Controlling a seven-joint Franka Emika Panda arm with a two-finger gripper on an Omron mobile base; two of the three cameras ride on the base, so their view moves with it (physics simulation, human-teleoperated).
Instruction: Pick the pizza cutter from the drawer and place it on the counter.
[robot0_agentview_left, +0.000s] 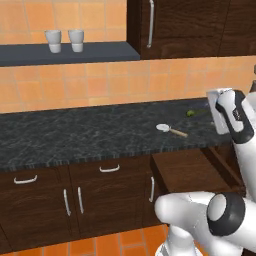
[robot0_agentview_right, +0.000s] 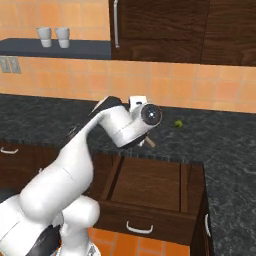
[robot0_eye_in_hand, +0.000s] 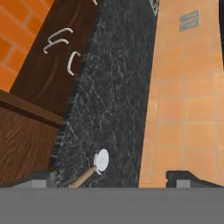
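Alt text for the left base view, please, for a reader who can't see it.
The pizza cutter lies flat on the black speckled counter, apart from the white arm raised at the right. Below the counter's edge the drawer stands pulled out, nothing visible in it. Two white cups stand on a dark wall shelf above.

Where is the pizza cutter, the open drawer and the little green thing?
pizza cutter (robot0_agentview_left: 163, 128): left base view, on its round wheel, lying on the counter.
drawer (robot0_agentview_right: 150, 183): right base view, on its bare inner floor.
small green object (robot0_agentview_right: 178, 123): right base view, on its middle, on the counter.
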